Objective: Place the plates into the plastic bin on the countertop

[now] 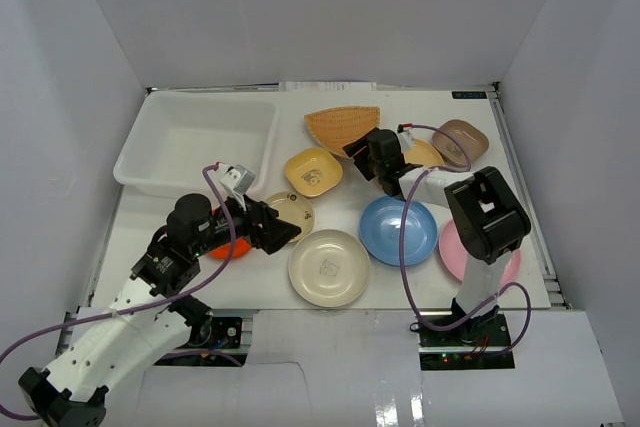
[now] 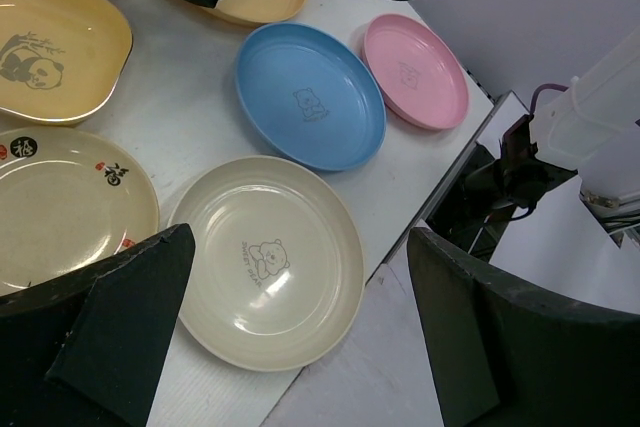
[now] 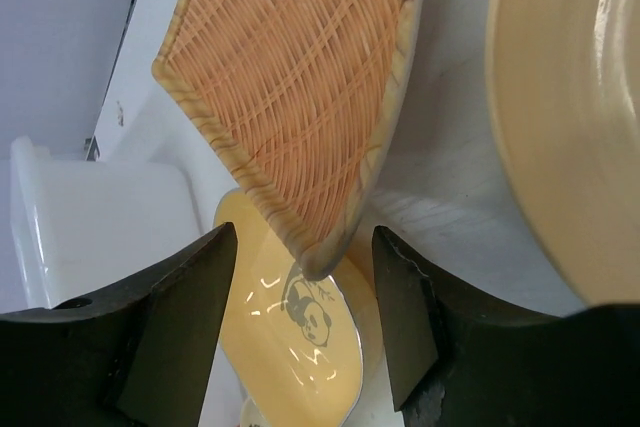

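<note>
Barely begun: the plastic bin (image 1: 200, 142) sits empty at the far left of the countertop (image 1: 140, 217). Every dish in view lies outside it on the surface, among them the blue plate (image 1: 397, 230), the pink plate (image 1: 450, 247), the cream plate (image 1: 329, 267) and the square yellow plate (image 1: 313, 171). The right gripper (image 3: 305, 257) has the pointed corner of the fan-shaped plate (image 3: 300, 77) between its jaws, which stand apart and do not yet pinch it. The left gripper (image 1: 288, 232), spread wide and holding nothing, hovers beside the cream plate, so by all appearances the whole job of lifting each plate into the bin remains.
</note>
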Robot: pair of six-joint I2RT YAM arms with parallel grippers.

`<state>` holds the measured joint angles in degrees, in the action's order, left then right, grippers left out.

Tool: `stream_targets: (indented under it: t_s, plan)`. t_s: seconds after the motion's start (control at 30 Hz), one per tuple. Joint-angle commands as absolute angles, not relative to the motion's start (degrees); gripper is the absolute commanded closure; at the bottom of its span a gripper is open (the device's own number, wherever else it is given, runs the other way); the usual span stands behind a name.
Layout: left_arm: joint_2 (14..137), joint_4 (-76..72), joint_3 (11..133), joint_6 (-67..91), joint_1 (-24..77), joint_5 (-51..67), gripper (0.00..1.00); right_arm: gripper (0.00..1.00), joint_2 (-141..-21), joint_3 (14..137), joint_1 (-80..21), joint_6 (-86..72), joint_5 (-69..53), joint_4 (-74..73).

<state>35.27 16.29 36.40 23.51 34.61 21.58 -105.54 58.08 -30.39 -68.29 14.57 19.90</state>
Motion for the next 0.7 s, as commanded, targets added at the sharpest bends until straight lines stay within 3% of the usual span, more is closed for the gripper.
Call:
stream_targets:
  t_s: [0.0, 0.2, 0.3, 0.33, 0.43, 0.67]
  plan:
    - [34.98, 15.73, 36.56, 23.20, 34.28, 21.89, 0.02, 0.37, -107.31, 60.56, -30.15, -71.10, 19.68, 22.32]
    - [34.28, 15.73, 36.56, 23.20, 34.19, 21.01, 0.02, 0.47, -110.56, 62.93, -29.27, -71.81, 19.60, 22.68]
    - [33.93, 15.73, 36.48, 23.20, 33.84, 19.69, 0.02, 0.62, -111.97, 64.42, -28.74, -72.16, 18.37, 23.29]
    - [34.01, 15.73, 36.47, 23.20, 33.75, 19.43, 0.02, 0.72, -112.06, 64.60, -28.57, -72.42, 18.20, 23.81]
    - [34.28, 15.91, 36.47, 23.29, 33.49, 18.20, 0.02, 0.89, -110.31, 64.42, -28.13, -71.72, 19.15, 26.88]
    - [33.66, 14.50, 36.03, 26.98, 33.49, 15.91, 0.02, 0.92, -102.67, 68.20, -27.34, -59.25, 21.19, 30.76]
